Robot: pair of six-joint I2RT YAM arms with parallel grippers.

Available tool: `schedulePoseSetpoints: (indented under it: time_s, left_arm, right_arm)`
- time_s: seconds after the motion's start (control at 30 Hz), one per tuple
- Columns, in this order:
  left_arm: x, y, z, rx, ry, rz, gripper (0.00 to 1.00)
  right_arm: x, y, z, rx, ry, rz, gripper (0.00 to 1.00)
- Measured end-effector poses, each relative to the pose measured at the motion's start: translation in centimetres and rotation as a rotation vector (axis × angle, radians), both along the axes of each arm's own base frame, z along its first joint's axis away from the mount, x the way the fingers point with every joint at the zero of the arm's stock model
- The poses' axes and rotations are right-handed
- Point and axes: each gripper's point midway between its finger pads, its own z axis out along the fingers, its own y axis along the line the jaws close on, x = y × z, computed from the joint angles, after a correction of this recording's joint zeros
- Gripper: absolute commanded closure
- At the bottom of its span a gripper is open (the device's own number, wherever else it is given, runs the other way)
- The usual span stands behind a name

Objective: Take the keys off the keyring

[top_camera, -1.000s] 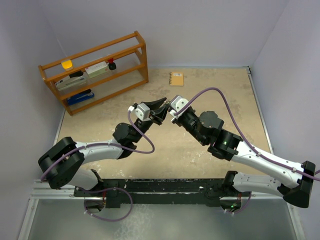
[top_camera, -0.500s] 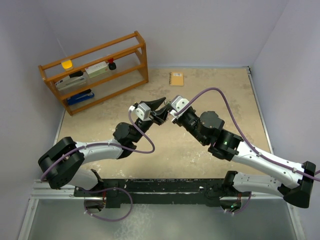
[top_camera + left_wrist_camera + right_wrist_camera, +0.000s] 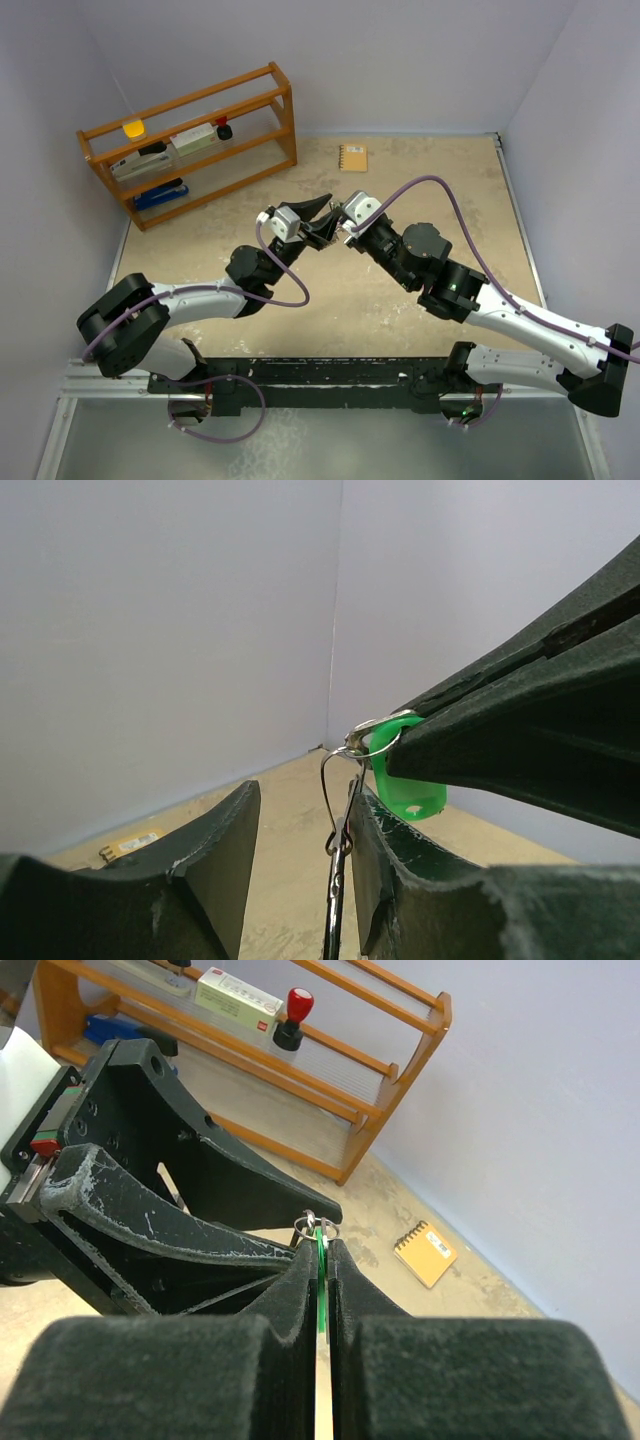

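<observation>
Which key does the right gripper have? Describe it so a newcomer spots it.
Over the middle of the table, held up in the air, the right gripper is shut on the green key. Its bright green plastic head sets it apart from the thin silver keyring beside it.

Bright, even light; blurred near foreground

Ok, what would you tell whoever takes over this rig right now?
Right gripper: shut on the green plastic-headed key, held off the table.
Left gripper: jaws apart, the thin silver wire keyring hanging between them.
Done: nothing visibly off; the green key is attached to the ring.
Left: work it free, then clear the rest of the ring.
</observation>
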Motion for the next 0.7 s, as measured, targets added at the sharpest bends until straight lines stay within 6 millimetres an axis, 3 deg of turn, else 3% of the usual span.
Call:
schedulePoseSetpoints:
  time_s: [0.33,0.7]
  left_arm:
    - [-0.09,-0.21,-0.12,0.009,-0.01,-0.008,0.71]
    - [-0.32,-0.1,0.52,0.018,-0.058,-0.001,0.66]
  right_arm:
    - [-0.06,0.04,0.01,0.0,0.0,0.002,1.0]
    - [-0.06,0.05,0.01,0.0,0.0,0.002,1.0]
